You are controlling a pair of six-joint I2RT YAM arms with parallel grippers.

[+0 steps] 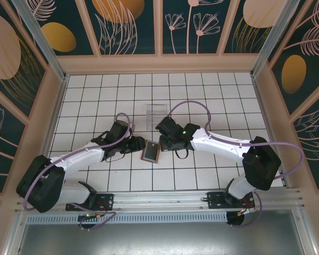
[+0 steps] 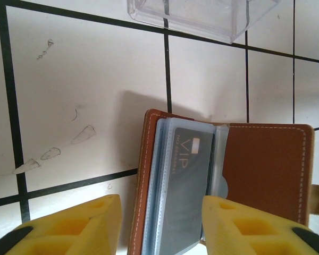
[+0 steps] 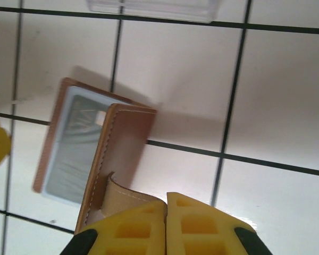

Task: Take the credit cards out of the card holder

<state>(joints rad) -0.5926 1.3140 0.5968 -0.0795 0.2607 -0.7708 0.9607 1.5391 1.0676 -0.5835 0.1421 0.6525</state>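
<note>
Between my two tools, on the bench (image 2: 69,69), the card holder (image 1: 150,151) lies spread open. My right tool (image 3: 166,212) is pinched shut, apparently on its strap (image 3: 119,194), I judge to keep the cover from folding back. My left tool (image 2: 162,223) is partly open and holds nothing, its fingers either side of the clear sleeves where a grey credit card (image 2: 187,175) sits. Just beyond, the clear tray (image 2: 202,16) looks empty.

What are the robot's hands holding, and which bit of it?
The right hand, shut, pinches the card holder by its little closing strap. The left hand is open around the credit cards, gripping nothing yet.
</note>
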